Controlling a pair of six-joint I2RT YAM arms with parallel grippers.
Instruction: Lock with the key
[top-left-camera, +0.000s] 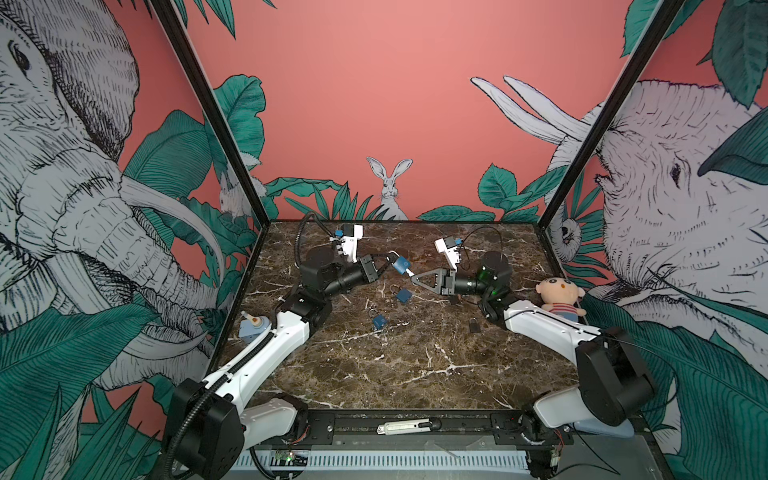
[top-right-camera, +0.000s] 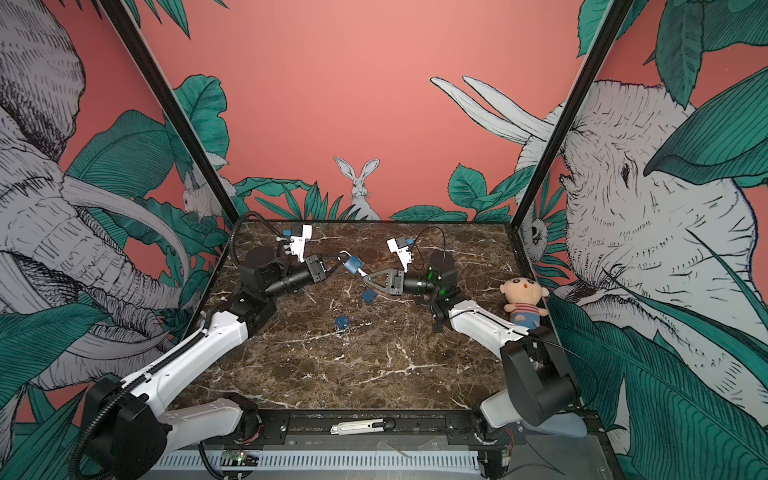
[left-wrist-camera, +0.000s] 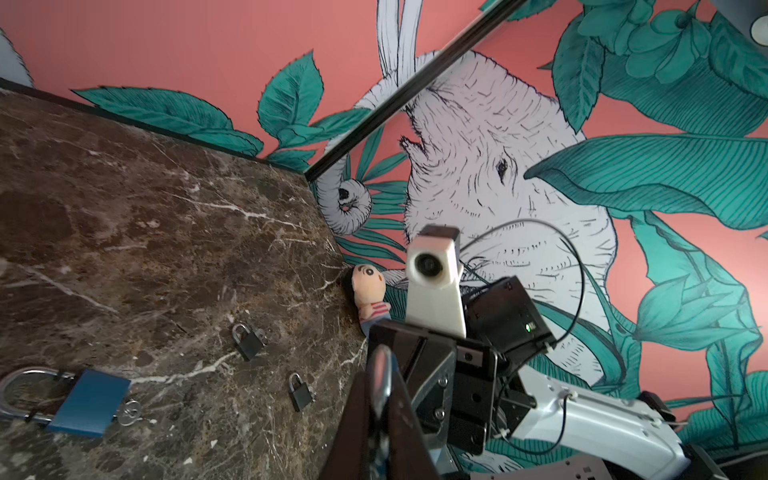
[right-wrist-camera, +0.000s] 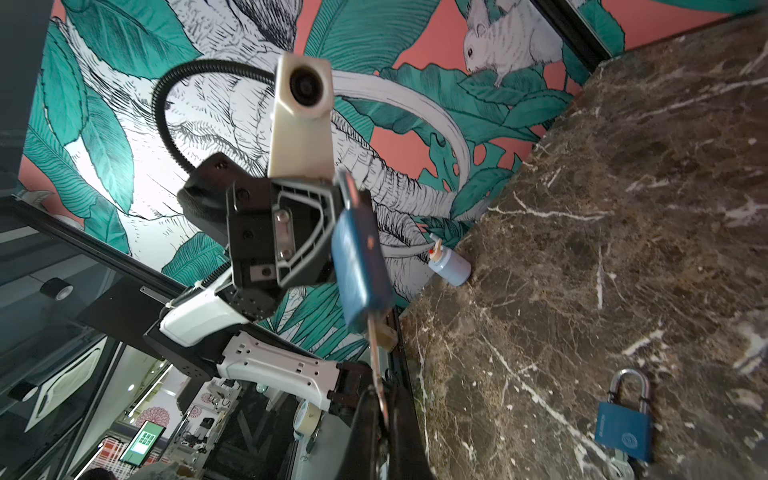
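Left gripper (top-left-camera: 387, 261): jaws closed on the shackle of the blue padlock (top-left-camera: 401, 264); we must hold it firm against the twist.
Key (top-left-camera: 409, 273): at the padlock's 4 o'clock, blade seemingly in the keyhole, lifted above the table (top-left-camera: 415, 365).
Right gripper (top-left-camera: 415, 279): jaws pinched on the Key's head; we turn slowly around the blade axis, without side pull.

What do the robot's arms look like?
The left arm and right arm both have white shells and black joints. The left end effector and right end effector are dark, pointed triangle frames, each with a white camera block behind. A ribbed black hose follows the left arm; a thin black wire loops by the right.
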